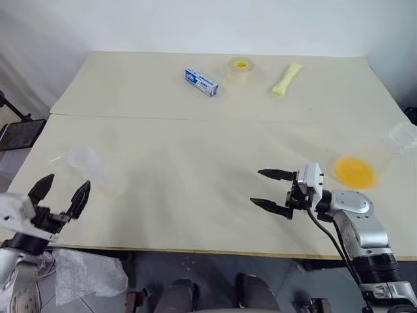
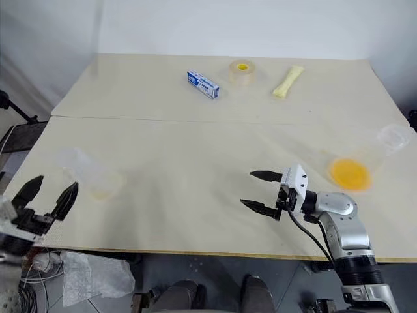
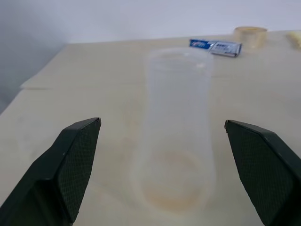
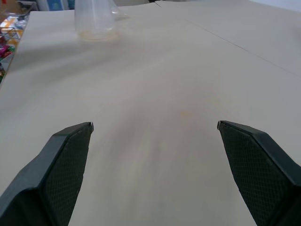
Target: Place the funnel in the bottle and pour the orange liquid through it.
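In the head view your left gripper (image 1: 65, 182) and right gripper (image 1: 257, 187) gape empty, with the orange liquid (image 1: 355, 171) still in the cup (image 1: 379, 156) by the table's right edge; the left wrist view faces the empty bottle (image 3: 176, 136), so pouring is still to come and you need to place the funnel first.

Head views look down over table (image 1: 195, 163); wrist views low, close.

You see cream table (image 1: 195, 169). Cup (image 1: 374, 163) at 3 o'clock: clear, colourless, orange liquid (image 1: 355, 172) bright yellow-orange inside. Bottle (image 1: 98, 171) at 9 o'clock: clear, faint yellow tint at base. At 12 o'clock: box (image 1: 201, 81) blue-white with print, tape roll (image 1: 241, 67) translucent with yellow centre, packet (image 1: 287, 78) pale yellow. Both grippers' fingers (image 1: 273, 174) black, cross-hatched pads.
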{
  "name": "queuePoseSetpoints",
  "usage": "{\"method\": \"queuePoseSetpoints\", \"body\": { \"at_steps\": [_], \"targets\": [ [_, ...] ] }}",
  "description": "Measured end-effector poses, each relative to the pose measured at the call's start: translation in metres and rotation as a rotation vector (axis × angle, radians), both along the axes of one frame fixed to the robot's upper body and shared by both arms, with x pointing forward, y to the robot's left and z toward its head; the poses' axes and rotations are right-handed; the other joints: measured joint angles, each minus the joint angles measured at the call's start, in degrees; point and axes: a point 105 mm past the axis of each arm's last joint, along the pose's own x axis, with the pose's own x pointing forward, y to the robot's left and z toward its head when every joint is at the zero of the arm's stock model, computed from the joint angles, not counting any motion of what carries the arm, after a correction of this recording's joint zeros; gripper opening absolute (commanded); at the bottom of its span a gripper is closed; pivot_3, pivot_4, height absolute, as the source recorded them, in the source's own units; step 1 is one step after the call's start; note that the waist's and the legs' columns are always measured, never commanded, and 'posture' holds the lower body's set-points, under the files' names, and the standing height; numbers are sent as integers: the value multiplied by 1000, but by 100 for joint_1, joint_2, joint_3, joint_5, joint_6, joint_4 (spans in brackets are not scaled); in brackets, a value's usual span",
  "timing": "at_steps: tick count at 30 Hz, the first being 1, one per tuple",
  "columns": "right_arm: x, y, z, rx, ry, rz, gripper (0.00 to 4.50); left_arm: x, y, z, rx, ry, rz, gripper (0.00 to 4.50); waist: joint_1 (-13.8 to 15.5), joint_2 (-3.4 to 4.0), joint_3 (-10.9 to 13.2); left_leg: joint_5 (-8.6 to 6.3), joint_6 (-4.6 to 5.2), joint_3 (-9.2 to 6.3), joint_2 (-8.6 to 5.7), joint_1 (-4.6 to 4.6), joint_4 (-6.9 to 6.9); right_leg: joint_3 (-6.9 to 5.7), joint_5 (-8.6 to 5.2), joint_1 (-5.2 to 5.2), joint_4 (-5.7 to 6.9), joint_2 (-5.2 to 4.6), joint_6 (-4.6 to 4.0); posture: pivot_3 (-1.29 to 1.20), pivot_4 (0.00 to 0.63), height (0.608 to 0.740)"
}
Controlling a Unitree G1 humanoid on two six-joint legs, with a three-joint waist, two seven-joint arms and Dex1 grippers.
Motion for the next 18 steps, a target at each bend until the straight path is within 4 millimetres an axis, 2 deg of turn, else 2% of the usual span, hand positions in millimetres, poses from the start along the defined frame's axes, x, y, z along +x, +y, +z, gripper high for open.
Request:
{"method": "queuePoseSetpoints", "body": {
  "at_steps": [5, 9, 15, 18],
  "targets": [
    [-2, -1, 1, 3, -9, -22, 4437, 21, 4, -5, 4, 18, -21, 4500, -55, 0, 0, -1, -1, 1, 1, 0, -1, -17, 0, -1, 10, 3, 1, 0, 150, 740],
    [-4, 0, 2, 4, -13, -30, 4437, 36, 4, 2, 18, -7, -46, 4500, -56, -2, 1, 0, 0, 1, 1, 0, 1, -26, 1, 0, 10, 3, 2, 0, 150, 740],
    [-4, 0, 1, 7, -12, -47, 4437, 45, -5, 6, 21, -22, -101, 4500, -95, -2, 1, 0, -1, 0, 1, 0, 2, -26, 2, -1, 13, 2, 3, 0, 150, 740],
    [-5, 0, 0, 8, -9, -52, 4500, 46, -6, 9, 35, -23, -117, 3965, -102, -2, 1, 0, -1, 0, 2, 0, 2, -26, 1, -1, 13, 2, 3, 0, 150, 740]
  ]
}}
